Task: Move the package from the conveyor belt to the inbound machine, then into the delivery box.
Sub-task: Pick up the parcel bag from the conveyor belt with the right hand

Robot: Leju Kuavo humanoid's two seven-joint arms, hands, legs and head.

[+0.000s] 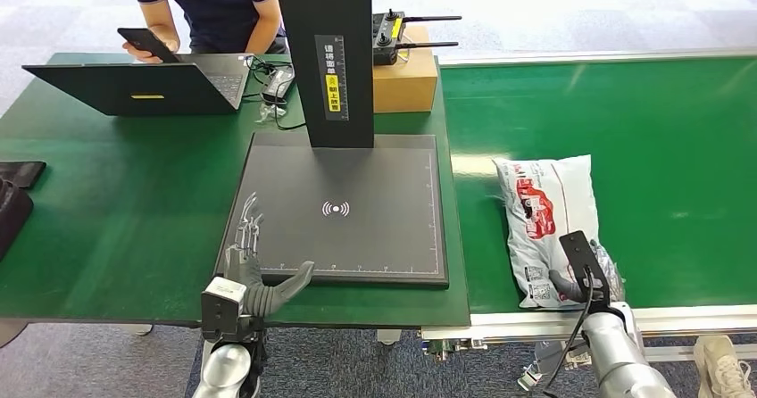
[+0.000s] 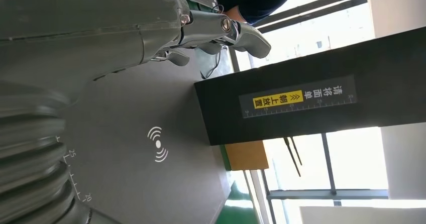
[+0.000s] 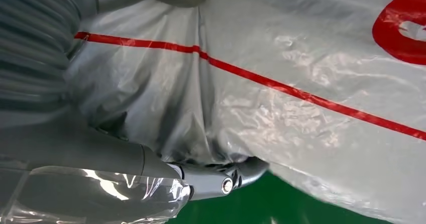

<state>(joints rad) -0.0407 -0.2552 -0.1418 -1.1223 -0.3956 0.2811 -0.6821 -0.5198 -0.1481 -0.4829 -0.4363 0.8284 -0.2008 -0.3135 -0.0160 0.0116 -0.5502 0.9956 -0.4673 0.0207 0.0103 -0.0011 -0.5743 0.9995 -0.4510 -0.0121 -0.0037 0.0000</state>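
Green covers both the desk (image 1: 107, 193) and the conveyor belt (image 1: 643, 130). On the belt, the right hand (image 1: 580, 277) pinches the near end of the package (image 1: 544, 215), plastic bunched between thumb and fingers. The left hand (image 1: 254, 273) rests empty, fingers spread, at the corner of the dark scanner pad (image 1: 357, 237). Judging by this, the grasp is made; the lift to the pad and the delivery box remain.

Green table (image 1: 116, 202); blue-grey carpet floor (image 1: 571, 5); bright windows (image 2: 351, 158) with dark frames; daylight.
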